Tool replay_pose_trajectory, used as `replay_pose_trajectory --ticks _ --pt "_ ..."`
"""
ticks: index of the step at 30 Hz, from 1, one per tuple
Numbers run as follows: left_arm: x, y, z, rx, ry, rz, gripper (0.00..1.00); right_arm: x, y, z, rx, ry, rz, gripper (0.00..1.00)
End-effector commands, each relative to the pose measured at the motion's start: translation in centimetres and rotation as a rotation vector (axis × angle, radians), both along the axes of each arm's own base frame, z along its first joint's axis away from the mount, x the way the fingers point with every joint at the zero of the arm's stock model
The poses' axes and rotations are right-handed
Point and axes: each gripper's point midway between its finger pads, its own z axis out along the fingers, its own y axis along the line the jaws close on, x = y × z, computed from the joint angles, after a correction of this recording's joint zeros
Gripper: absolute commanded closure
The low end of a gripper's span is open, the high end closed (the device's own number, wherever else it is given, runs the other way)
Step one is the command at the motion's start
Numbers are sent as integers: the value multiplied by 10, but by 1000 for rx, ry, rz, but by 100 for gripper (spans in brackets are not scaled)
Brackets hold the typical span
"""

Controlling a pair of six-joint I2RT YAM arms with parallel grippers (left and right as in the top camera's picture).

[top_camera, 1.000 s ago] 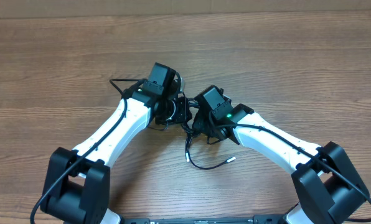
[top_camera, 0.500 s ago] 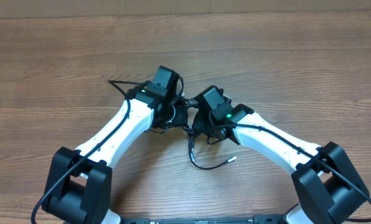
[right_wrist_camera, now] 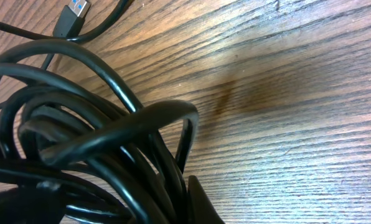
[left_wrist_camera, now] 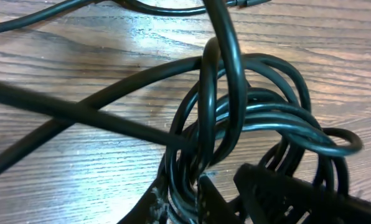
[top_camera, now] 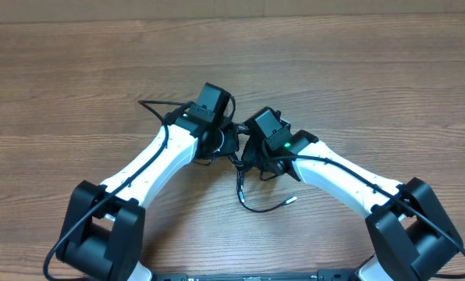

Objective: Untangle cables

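Observation:
A knot of thin black cables (top_camera: 236, 155) is held above the wooden table between my two grippers. My left gripper (top_camera: 223, 143) comes at it from the left and my right gripper (top_camera: 249, 153) from the right. In the left wrist view the loops (left_wrist_camera: 248, 118) cross each other. Several strands run down between the left gripper (left_wrist_camera: 184, 198) fingers, which pinch them. The right wrist view has the coiled bundle (right_wrist_camera: 98, 143) pressed against one finger (right_wrist_camera: 201, 202); the other finger is hidden behind it. A tail with a silvery tip (top_camera: 292, 199) trails toward the front.
One cable loop (top_camera: 150, 105) runs out to the left behind the left arm. A plug with a blue insert (right_wrist_camera: 73, 17) lies on the wood past the bundle. Bare wooden table (top_camera: 357, 78) surrounds the arms.
My left gripper has shifted a little to the right, toward the right gripper, and its jaws have closed in on the strands. The right arm has held still.

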Motion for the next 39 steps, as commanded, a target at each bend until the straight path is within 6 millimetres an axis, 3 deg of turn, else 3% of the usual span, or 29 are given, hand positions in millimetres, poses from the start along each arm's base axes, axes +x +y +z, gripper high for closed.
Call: replay_pose_trajectory --ticks 1,6,8,10,15,18,21,30,32,35,38,39 --pt "4 -15 -10 -31 5 -19 78 -1 0 0 -2 -7 5 96" --pt "3 -21 -11 -50 9 -33 96 -2 0 0 -3 -7 5 96" --pt "4 -22 -8 -55 -1 -47 96 -2 -1 0 -4 -5 5 96" --pt "7 -22 3 -100 -8 -62 96 -2 -1 0 -5 -4 5 96" --pt "7 -29 50 -416 12 -147 96 -2 -1 0 -5 -4 5 96" --pt "15 -18 77 -620 16 -162 96 -2 -1 0 -5 -4 5 96" --pt "18 -6 121 -874 -59 -274 96 -2 -1 0 -5 -4 5 96" --pt "23 43 165 -1116 -174 -316 96 -1 -2 0 -9 -7 3 96" --pt "25 46 143 -1015 -137 -245 96 -7 5 0 27 18 31 96" --pt "20 58 77 -659 -7 -104 96 -10 9 1 39 24 65 96" --pt "12 68 47 -456 50 -70 92 -9 8 1 36 21 62 96" --pt "4 62 45 -443 81 -84 88 -9 9 1 37 20 62 96"
